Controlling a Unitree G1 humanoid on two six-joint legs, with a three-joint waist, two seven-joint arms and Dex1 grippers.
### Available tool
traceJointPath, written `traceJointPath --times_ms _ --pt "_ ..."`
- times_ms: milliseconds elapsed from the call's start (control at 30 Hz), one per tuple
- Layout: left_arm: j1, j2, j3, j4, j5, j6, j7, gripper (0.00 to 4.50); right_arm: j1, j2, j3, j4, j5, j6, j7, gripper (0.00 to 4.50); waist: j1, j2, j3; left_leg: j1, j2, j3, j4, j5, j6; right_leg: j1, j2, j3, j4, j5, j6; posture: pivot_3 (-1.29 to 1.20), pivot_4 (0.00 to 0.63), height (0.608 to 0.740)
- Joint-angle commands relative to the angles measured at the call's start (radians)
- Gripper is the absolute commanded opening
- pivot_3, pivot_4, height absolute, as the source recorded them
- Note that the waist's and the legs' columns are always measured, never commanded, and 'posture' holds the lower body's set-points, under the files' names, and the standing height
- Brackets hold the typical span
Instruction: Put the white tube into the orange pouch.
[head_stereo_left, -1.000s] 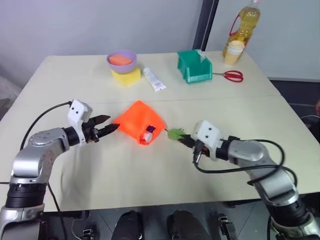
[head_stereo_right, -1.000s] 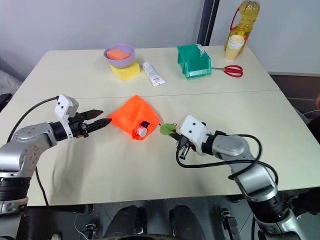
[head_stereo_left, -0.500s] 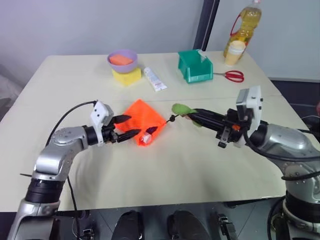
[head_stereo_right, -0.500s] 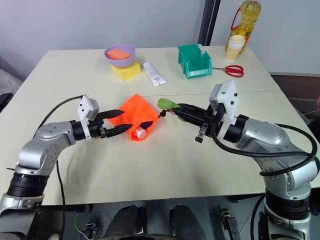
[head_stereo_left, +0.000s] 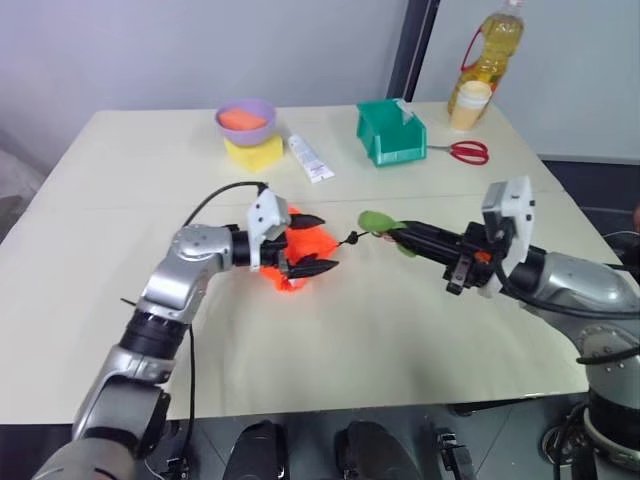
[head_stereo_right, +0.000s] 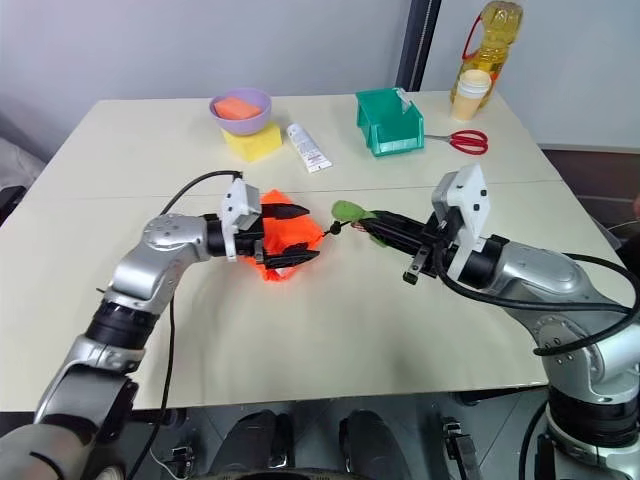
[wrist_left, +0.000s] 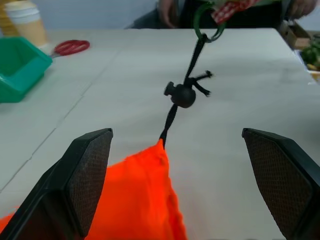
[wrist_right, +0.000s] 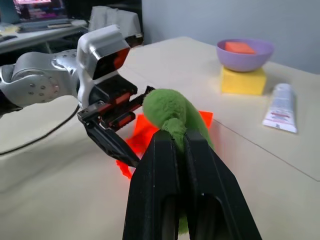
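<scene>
We are straddling the orange pouch (head_stereo_left: 297, 243) mid-desk with our wide-open left gripper (head_stereo_left: 313, 243), while our right gripper (head_stereo_left: 392, 230), clamped on its green disc (head_stereo_left: 377, 221), is tensioning the cord rightward.

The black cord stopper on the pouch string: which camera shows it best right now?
The left wrist view: the cord stopper hangs sharp and unobstructed between the open left claw fingers, above the orange pouch. In the head views it is a tiny dark bead. The right wrist view has the green disc in front of it.
</scene>
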Motion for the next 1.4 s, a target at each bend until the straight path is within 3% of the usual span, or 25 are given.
traceJointPath --times_ms 33,467,533,767,867,933,1400 --pt "-0.066 -0.034 -0.016 0.094 0.014 -0.05 -0.062 4.43 0.025 -0.021 -0.04 -0.041 0.028 -0.028 -0.003 0.0 0.001 0.0 0.0 0.0 0.0 0.0 0.0 0.0 0.0 0.0 0.0 0.0 0.0 0.0 0.0 0.0 0.15 0.74" --pt "-0.204 -0.12 -0.021 0.333 0.087 -0.201 -0.193 4.43 0.078 -0.032 -0.038 -0.075 0.057 -0.051 -0.05 0.0 0.017 0.0 0.0 -0.001 0.0 0.001 0.001 0.0 0.0 -0.001 0.001 0.001 0.0 0.0 0.0 0.0 0.15 0.74" --pt "-0.212 -0.129 -0.026 0.352 0.105 -0.218 -0.192 4.06 0.078 -0.033 -0.037 -0.075 0.059 -0.053 -0.054 0.0 0.016 0.0 0.0 -0.001 0.0 0.001 0.001 0.0 0.0 -0.002 0.001 0.001 0.0 0.0 0.0 0.0 0.15 0.74" --pt "-0.232 -0.159 -0.023 0.395 0.139 -0.256 -0.2 4.06 0.076 -0.036 -0.026 -0.066 0.054 -0.063 -0.059 0.0 0.018 0.0 0.0 -0.002 0.0 0.0 0.002 0.0 0.0 -0.001 0.001 0.001 0.0 0.0 0.0 0.0 0.15 0.74" --pt "-0.241 -0.169 -0.014 0.41 0.135 -0.262 -0.204 3.12 0.078 -0.038 -0.023 -0.066 0.053 -0.069 -0.061 0.0 0.018 0.0 0.0 -0.002 0.0 0.0 0.002 0.0 0.0 -0.001 0.001 0.001 0.0 0.0 0.0 0.0 0.15 0.74" --pt "-0.244 -0.172 -0.016 0.419 0.144 -0.27 -0.194 2.21 0.081 -0.039 -0.021 -0.067 0.052 -0.072 -0.064 0.0 0.017 0.0 0.0 -0.002 0.0 0.0 0.002 0.0 0.0 -0.001 0.001 0.001 0.0 0.0 0.0 0.0 0.15 0.74" --pt "-0.254 -0.188 0.009 0.432 0.14 -0.339 -0.194 2.21 0.105 -0.045 -0.011 -0.078 0.046 -0.086 -0.079 0.0 0.018 0.0 0.0 -0.002 0.0 0.0 0.003 0.0 0.0 -0.002 0.001 0.001 0.001 0.0 0.0 0.0 0.15 0.74"
